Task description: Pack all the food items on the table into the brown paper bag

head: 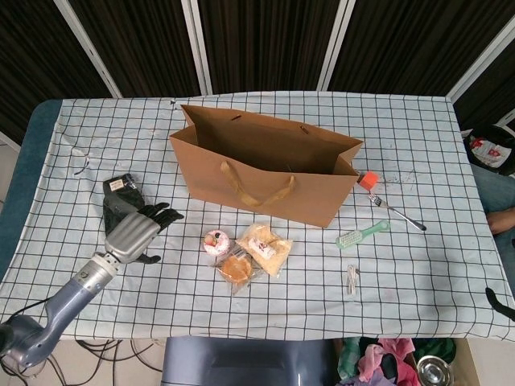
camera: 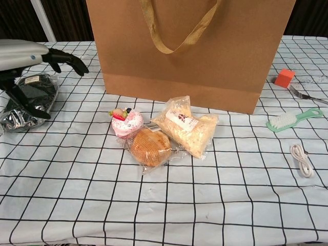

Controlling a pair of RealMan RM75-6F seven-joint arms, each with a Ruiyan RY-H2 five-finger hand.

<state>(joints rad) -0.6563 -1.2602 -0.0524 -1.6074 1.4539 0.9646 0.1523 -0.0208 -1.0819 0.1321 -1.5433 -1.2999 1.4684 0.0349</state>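
Observation:
The brown paper bag (head: 265, 165) stands open mid-table, filling the top of the chest view (camera: 189, 51). In front of it lie a pink round pastry (head: 216, 241) (camera: 126, 122), a round wrapped cookie (head: 236, 268) (camera: 149, 146) and a clear packet of pale crackers (head: 266, 248) (camera: 185, 128). A black foil packet (head: 119, 204) (camera: 28, 100) lies at the left. My left hand (head: 137, 234) (camera: 25, 56) hovers over the packet's near end with its fingers spread and nothing in it. Only a dark curved tip (head: 499, 304), perhaps of my right hand, shows at the right edge.
Right of the bag sit an orange block (head: 368, 180) (camera: 284, 77), a fork (head: 398, 211), a green brush (head: 362, 234) (camera: 293, 120) and a coiled white cable (head: 352, 280) (camera: 302, 160). The checked tablecloth (head: 418, 137) covers the table.

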